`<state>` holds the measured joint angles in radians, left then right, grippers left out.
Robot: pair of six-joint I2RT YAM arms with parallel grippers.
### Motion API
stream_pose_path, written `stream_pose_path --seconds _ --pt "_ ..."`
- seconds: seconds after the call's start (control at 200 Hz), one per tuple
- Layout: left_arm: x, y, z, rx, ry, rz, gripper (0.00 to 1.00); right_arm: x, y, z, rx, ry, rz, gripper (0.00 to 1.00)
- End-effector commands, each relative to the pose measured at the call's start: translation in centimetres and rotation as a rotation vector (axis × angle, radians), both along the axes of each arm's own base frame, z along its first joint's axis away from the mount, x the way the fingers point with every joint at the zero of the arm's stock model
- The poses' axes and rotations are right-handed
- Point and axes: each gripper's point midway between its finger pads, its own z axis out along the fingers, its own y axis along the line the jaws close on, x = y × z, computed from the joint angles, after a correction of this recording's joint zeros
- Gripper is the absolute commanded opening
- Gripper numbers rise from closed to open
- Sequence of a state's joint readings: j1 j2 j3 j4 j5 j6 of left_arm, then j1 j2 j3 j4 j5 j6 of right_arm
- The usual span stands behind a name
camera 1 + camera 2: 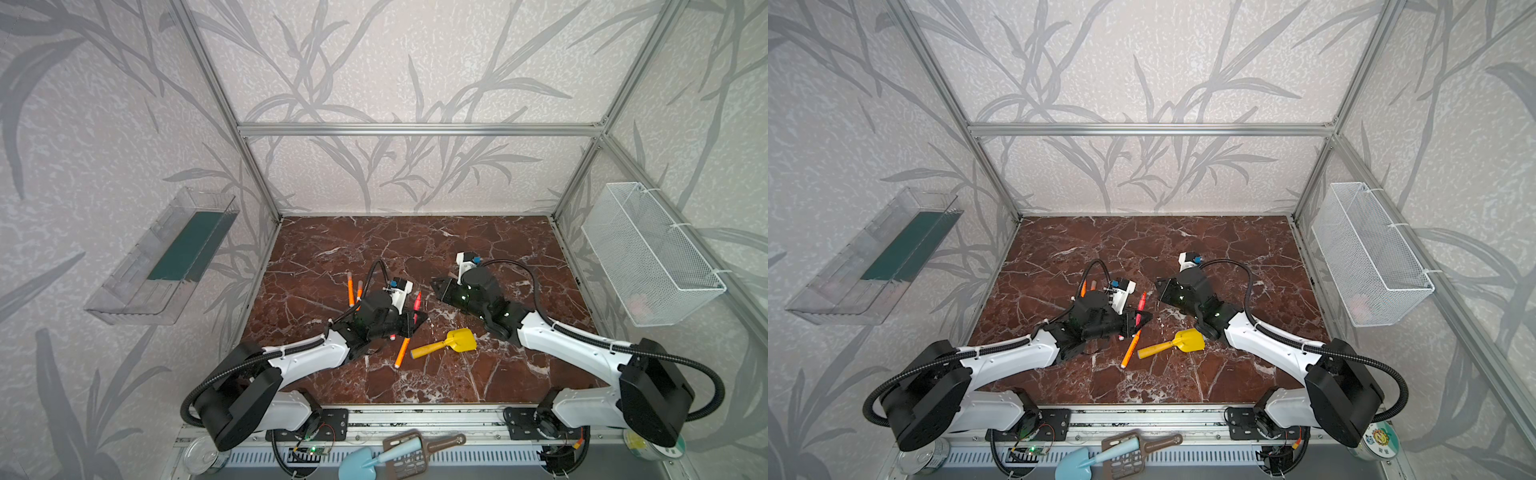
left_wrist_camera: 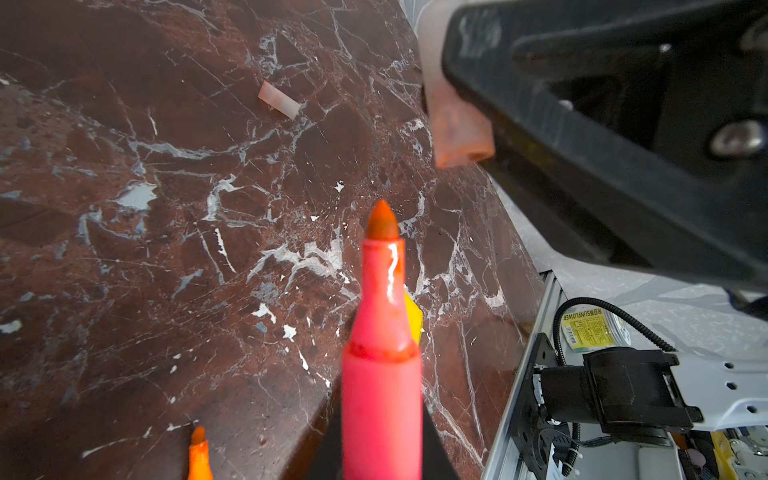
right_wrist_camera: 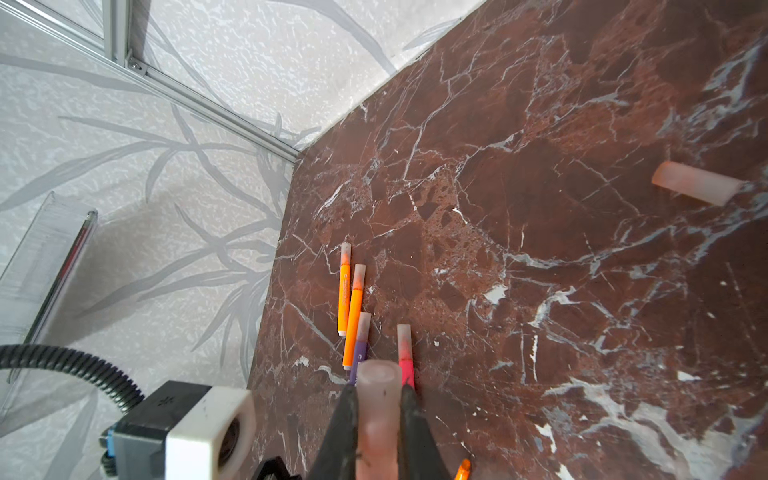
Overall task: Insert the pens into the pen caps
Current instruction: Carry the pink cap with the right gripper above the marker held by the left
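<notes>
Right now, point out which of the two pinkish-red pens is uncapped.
The pinkish-red pen gripped in the left jaws: its bare tip shows. The other pinkish-red pen lies free on the table, wearing a pale cap.

Both top views overlook the whole table from above its front edge; wrist views sit close over it.

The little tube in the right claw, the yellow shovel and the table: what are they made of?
The pen cap in the right claw looks like frosted, see-through plastic, cloudy and pale pink. The yellow toy shovel seems to be smooth moulded plastic, one even colour. The tabletop looks like glossy red-brown marble with white veins; it could be a printed sheet.
</notes>
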<state>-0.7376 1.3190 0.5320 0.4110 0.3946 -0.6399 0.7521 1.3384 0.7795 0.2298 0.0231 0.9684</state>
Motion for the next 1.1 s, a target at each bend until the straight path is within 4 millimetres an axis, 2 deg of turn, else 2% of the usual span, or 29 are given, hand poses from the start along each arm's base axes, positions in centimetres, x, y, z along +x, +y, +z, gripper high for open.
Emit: stream_pose_path --seconds 0.0,0.71,1.094 --pt "0.1 -0.1 1.6 -0.022 -0.026 0.004 0.00 0.5 1.2 3.0 0.072 -0.064 -0.021 0.08" --pt "-0.5 0.2 2.4 -0.034 -0.039 -0.005 0.00 0.5 3.5 3.0 0.034 -0.078 0.009 0.08" --pt "-0.5 0.5 2.5 -0.036 -0.048 0.005 0.00 -1.1 4.1 2.2 0.026 -0.077 0.042 0.07"
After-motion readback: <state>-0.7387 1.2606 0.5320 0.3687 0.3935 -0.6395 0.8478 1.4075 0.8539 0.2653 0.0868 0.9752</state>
